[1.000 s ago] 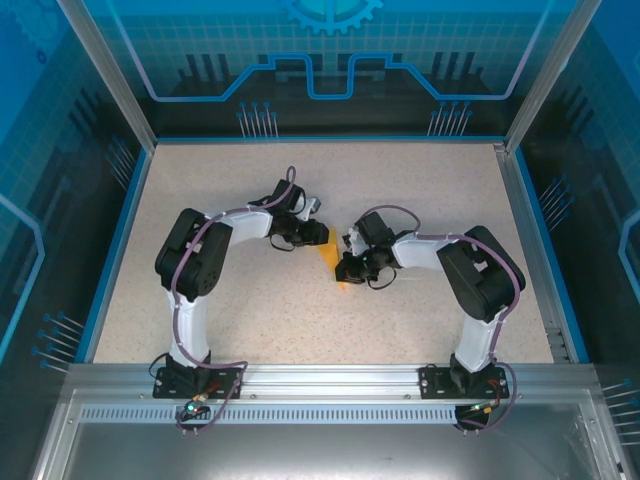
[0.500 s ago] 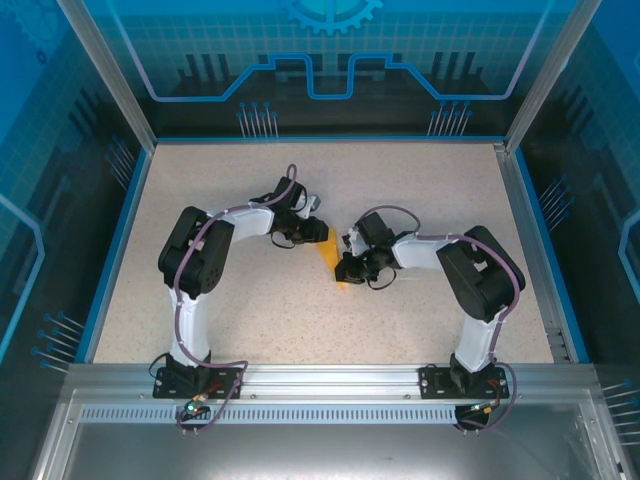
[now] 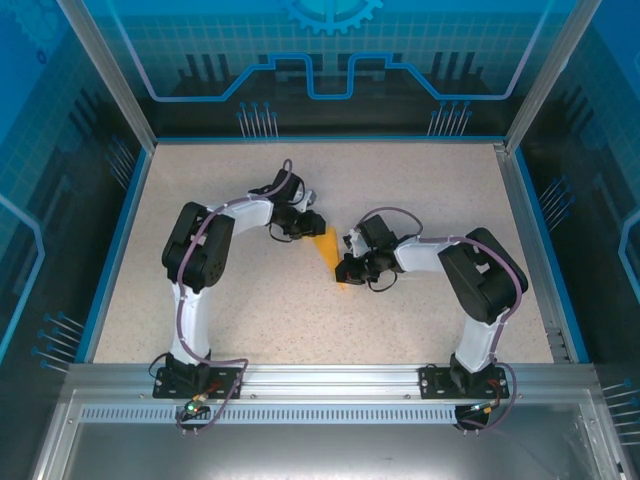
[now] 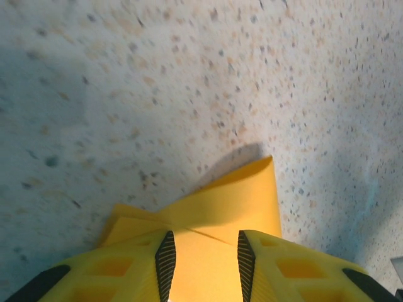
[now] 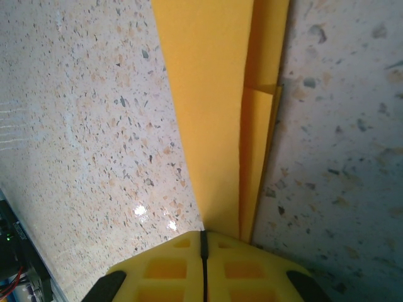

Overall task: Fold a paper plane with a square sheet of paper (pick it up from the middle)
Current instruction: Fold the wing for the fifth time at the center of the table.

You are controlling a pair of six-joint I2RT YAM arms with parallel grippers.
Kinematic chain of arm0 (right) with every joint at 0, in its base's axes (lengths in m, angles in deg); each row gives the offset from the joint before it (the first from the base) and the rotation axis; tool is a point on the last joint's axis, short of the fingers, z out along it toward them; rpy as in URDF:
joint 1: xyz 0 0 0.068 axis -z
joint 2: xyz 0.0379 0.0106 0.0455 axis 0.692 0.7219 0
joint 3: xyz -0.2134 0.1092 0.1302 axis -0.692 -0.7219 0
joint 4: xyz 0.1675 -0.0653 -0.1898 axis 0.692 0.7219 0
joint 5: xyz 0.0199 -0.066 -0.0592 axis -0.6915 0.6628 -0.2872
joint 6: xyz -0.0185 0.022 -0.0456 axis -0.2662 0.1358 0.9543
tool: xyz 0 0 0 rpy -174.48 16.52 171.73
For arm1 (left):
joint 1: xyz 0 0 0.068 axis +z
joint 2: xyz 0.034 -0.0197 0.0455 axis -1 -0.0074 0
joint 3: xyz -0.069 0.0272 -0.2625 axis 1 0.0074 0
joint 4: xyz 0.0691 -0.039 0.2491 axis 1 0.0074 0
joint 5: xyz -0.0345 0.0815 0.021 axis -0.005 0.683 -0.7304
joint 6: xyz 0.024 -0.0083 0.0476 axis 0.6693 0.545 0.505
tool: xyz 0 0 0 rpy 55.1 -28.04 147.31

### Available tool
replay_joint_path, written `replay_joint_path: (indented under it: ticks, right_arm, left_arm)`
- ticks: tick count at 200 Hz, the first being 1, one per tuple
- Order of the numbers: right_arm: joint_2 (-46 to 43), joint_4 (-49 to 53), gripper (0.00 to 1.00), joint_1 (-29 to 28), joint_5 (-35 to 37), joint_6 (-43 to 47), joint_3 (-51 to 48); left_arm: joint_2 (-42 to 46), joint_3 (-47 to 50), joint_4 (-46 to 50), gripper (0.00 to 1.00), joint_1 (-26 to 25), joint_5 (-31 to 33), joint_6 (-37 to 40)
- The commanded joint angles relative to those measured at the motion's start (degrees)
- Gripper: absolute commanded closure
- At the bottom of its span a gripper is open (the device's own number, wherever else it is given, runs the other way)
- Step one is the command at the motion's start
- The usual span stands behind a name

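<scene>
Paper plane [image 3: 328,252], part-folded from orange-yellow paper, lies flat as a narrow slanted strip near the middle of the speckled bench [image 3: 250,310], between the two hands. The left hand [image 3: 312,228] is at the strip's far end and the right hand [image 3: 347,268] at its near end.

In the left wrist view the left hand [image 4: 203,251] stands part-open. Its ribbed pads [image 4: 165,264] are apart and clamp nothing, and layered folds of the sheet [image 4: 220,207] show in the gap and beyond the tips.

In the right wrist view the right hand [image 5: 203,242] is closed, its two fingers meeting along a thin seam. The sheet [image 5: 211,94] runs from under its tips, with a long crease and a small folded flap along one edge. Whether those tips pinch the sheet or only press on it I cannot tell.
</scene>
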Motion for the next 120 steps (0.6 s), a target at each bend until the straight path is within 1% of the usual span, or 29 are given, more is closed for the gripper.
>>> replay_joint_path:
  ticks: [1,33,66,92,120]
  right_arm:
    - [4.0,11.3,0.93,-0.1,5.3,-0.4,-4.4]
    - [4.1,10.9,0.94,-0.1,5.0,-0.8,-4.3]
    - [4.4,11.0,0.94,-0.1,4.9,-0.9,-3.7]
    - [4.7,11.3,0.94,-0.1,4.7,-1.0,-3.5]
    - [4.8,11.3,0.94,-0.1,4.4,-1.0,-3.6]
  left_arm:
    - [-2.0,-2.5,1.5,0.63,3.5,7.2,0.7]
    - [-1.3,-5.0,2.8,0.64,4.4,7.5,1.1]
    - [4.5,-5.3,2.7,0.64,4.3,6.4,1.1]
    - [10.3,0.9,-0.8,0.64,3.8,3.6,-1.0]
    - [15.5,9.7,-6.7,0.66,1.0,-0.8,-5.1]
